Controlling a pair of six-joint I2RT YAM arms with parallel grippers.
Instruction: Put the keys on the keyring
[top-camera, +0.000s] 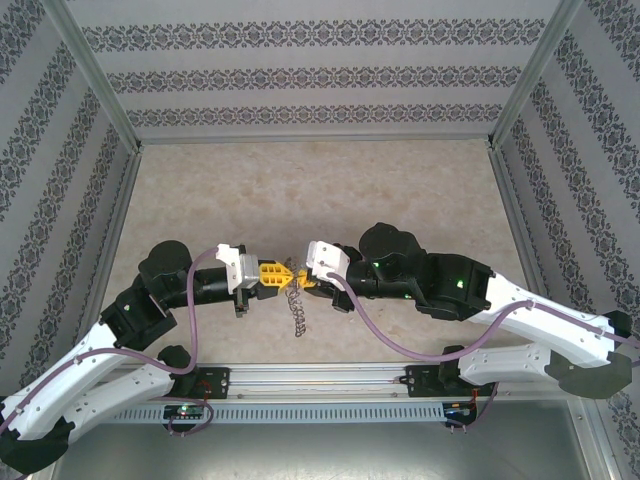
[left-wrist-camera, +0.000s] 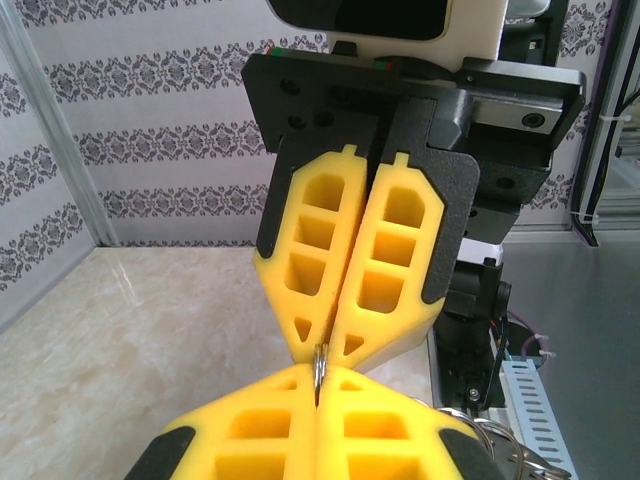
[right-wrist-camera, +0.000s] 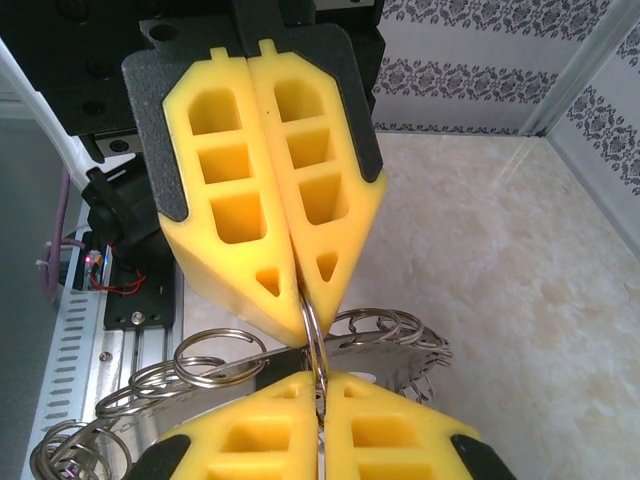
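Your left end effector (left-wrist-camera: 318, 388) and right end effector (right-wrist-camera: 320, 388) meet tip to tip, both clenched on the keyring (right-wrist-camera: 316, 338), its loops dangling.

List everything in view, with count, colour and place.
keyring: one, grey metal with many wire loops, pinched between the two gripper tips at the table's centre.
table: one, beige marbled, under the arms.
walls: three, white with dark patterned stripes, on the table's left, far and right sides.
rail: one, silver, along the near edge.
cables: two, purple, one along each arm.
left gripper: one, yellow fingers, shut on the keyring from the left.
right gripper: one, yellow fingers, shut on the keyring from the right.
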